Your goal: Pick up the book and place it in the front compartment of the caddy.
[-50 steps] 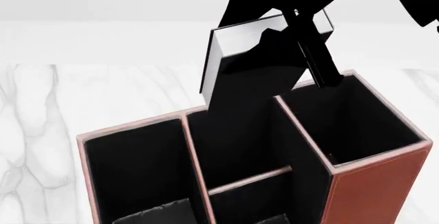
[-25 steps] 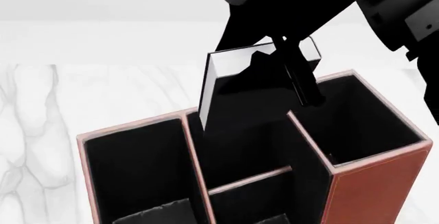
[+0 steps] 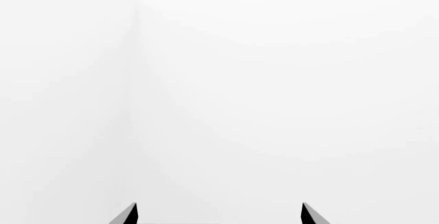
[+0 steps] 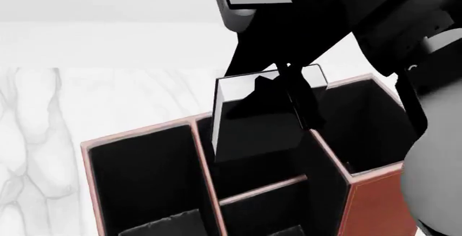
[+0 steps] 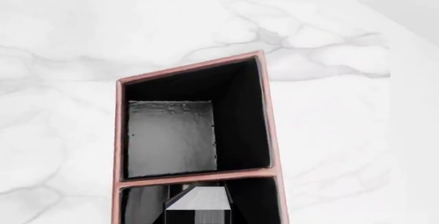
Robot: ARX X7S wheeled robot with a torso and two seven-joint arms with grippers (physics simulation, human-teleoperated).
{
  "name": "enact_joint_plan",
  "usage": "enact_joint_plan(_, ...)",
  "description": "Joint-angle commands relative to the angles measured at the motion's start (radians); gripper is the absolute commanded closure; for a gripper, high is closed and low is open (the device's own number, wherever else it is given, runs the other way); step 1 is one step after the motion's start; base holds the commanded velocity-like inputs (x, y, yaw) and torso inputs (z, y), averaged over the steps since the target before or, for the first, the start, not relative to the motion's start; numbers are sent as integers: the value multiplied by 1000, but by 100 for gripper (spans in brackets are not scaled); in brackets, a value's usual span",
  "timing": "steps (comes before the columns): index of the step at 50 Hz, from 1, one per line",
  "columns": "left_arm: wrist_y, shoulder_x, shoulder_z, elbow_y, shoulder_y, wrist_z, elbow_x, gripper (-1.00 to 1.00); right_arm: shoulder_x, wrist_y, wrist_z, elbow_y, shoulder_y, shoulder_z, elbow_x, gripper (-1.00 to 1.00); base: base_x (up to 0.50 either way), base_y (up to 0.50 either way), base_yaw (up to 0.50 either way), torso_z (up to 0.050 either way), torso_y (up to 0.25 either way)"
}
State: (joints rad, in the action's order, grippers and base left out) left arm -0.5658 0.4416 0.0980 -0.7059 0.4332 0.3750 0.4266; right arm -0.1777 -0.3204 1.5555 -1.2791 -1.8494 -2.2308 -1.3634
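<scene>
The book (image 4: 252, 125), black with white page edges, hangs tilted in my right gripper (image 4: 299, 111), which is shut on its upper part. Its lower end is down inside the caddy (image 4: 137, 134), a reddish-brown box with black lining. It sits in the middle column, in the front compartment (image 4: 249, 174), the small cell beyond the low divider (image 4: 260, 188). The right wrist view shows the book's top (image 5: 195, 203) inside a caddy cell. My left gripper (image 3: 219, 216) is open, facing blank white, with nothing between its fingertips.
The second small cell (image 4: 267, 214) lies on the near side of the divider. Long cells flank the middle column at left (image 4: 144, 182) and right (image 4: 361, 128). White marble tabletop (image 4: 43, 138) surrounds the caddy. My right arm (image 4: 404, 25) looms over the caddy's right side.
My right gripper has come down and toward me with the book. The book's lower end has sunk from above the rim into the middle column's far cell. The left wrist has no earlier frame.
</scene>
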Motion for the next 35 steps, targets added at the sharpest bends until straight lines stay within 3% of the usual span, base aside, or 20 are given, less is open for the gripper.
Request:
enact_joint_plan(1, 17, -18, 22, -1, -8, -24, -18, -100, 36, -18, 3, -29, 15, 40, -11, 100, 0, 0, 0, 0, 0)
enact_joint_plan(20, 15, -13, 21, -3, -4, -18, -12, -100, 40, 32, -27, -29, 41, 229, 223, 100, 0, 0, 0, 0, 1)
enact_joint_plan(35, 17, -8, 21, 1, -2, -17, -8, -100, 51, 76, -5, -29, 88, 588, 589, 100, 0, 0, 0, 1, 1)
